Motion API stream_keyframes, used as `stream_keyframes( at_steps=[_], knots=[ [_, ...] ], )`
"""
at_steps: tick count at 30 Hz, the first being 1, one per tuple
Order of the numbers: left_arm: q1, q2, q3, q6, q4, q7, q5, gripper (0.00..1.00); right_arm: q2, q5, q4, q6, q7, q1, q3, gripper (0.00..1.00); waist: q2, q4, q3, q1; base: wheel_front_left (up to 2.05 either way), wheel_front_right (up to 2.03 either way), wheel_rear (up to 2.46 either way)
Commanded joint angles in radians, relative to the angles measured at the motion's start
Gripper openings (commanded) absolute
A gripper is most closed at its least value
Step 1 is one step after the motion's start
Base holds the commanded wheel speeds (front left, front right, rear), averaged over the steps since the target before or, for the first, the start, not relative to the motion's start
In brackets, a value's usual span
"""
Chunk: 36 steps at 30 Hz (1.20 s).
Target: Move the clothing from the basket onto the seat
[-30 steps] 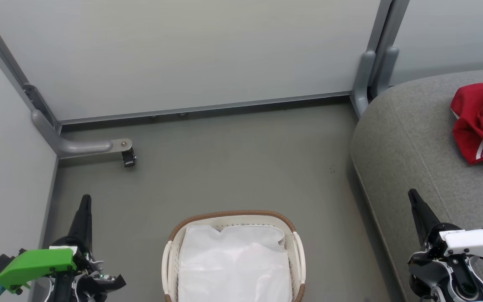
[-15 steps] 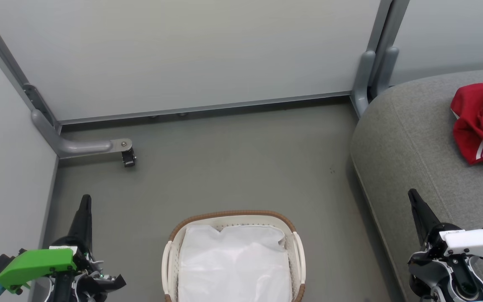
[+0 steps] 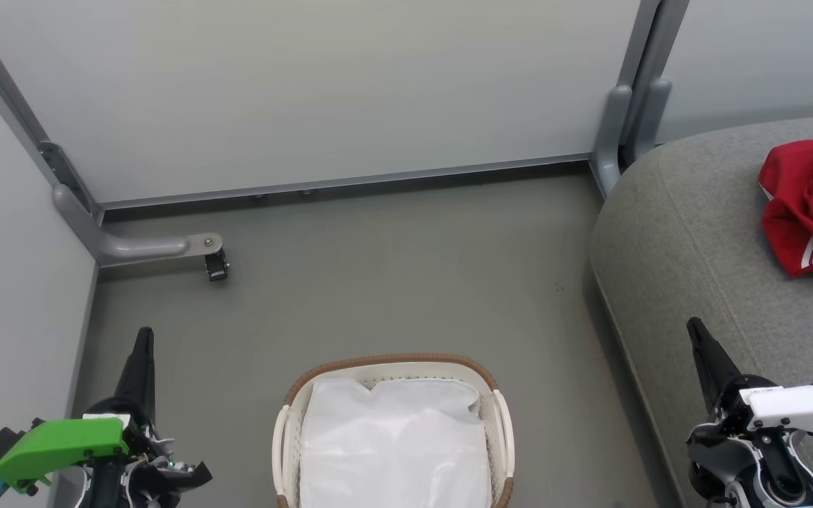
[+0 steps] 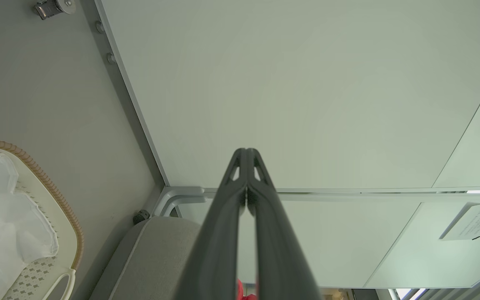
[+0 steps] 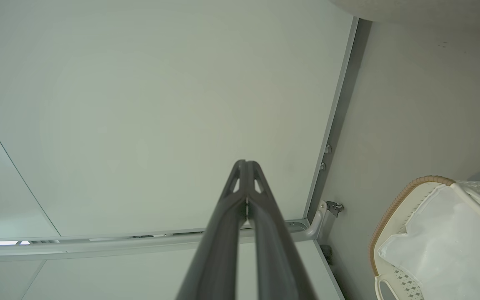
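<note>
On the seat [image 3: 689,233], far right edge, the clothing [image 3: 812,212] is pictured heaped — the basket [image 3: 392,360], on the floor [image 3: 392,282], is lined w/ a white sheet [image 3: 392,444]. The left gripper [image 3: 144,333] & right gripper [image 3: 693,324] are shown closed, empty. Risk: sheet grabbed by mistake as clothing.

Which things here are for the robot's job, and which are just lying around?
For the job: red clothing, basket, grey seat.
Just lying about: white sheet in the basket, partition foot, its small wheel, wall panels.
</note>
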<state>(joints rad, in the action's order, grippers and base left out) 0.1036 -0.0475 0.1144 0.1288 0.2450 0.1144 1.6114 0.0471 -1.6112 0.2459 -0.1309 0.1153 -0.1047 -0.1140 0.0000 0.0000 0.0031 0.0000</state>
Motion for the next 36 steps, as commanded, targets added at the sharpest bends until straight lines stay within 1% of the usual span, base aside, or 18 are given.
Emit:
stream_keyframes(
  at_steps=[1,36],
  knots=[
    [0.011,-0.005,0.002,0.005,-0.001,0.003,0.003,0.00,0.006,-0.003,-0.004,0.000,0.001,-0.007,-0.002,0.00,0.0000,0.000,0.000,0.0000,0.00,0.00,0.00],
    [0.010,-0.005,0.002,0.005,-0.001,0.003,0.003,0.00,0.006,-0.004,-0.004,0.000,0.001,-0.007,-0.001,0.00,0.0000,0.000,0.000,0.0000,0.00,0.00,0.00]
  ],
)
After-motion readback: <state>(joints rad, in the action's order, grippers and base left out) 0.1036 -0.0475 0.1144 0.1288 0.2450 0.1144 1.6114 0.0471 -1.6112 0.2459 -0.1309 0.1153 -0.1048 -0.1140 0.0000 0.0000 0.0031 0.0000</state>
